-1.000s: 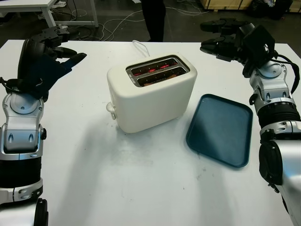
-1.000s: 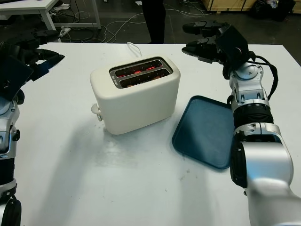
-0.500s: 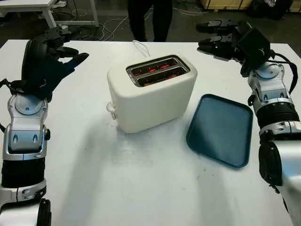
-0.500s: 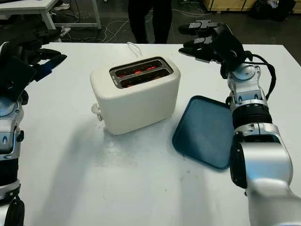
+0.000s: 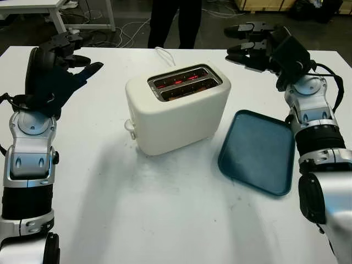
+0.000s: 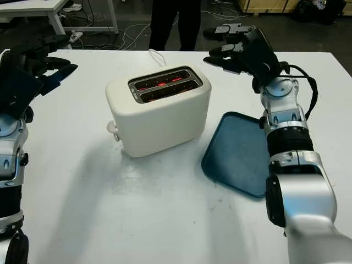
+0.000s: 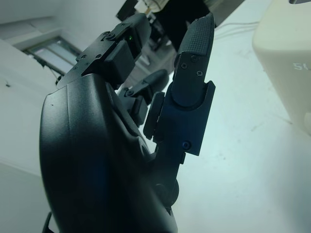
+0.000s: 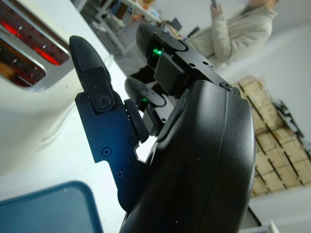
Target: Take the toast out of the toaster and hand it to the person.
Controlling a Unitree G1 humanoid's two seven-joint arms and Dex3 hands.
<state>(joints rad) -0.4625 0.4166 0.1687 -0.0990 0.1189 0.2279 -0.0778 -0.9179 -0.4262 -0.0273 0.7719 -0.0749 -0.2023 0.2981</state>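
Left hand [image 5: 69, 52] raised over the bench [image 5: 137, 209], open, holding nothing. Toaster [image 5: 179, 110] well off to that hand's right, upright, slots glowing red; toast [image 5: 179, 94] sunk in the near slot, barely visible. Blue tray [image 5: 257, 151] just right of the toaster, flat on the bench. Right hand [image 5: 250, 41] open and empty above the far edge, beyond the tray, behind the toaster's right end. Person's legs [image 5: 173, 22] past the bench.
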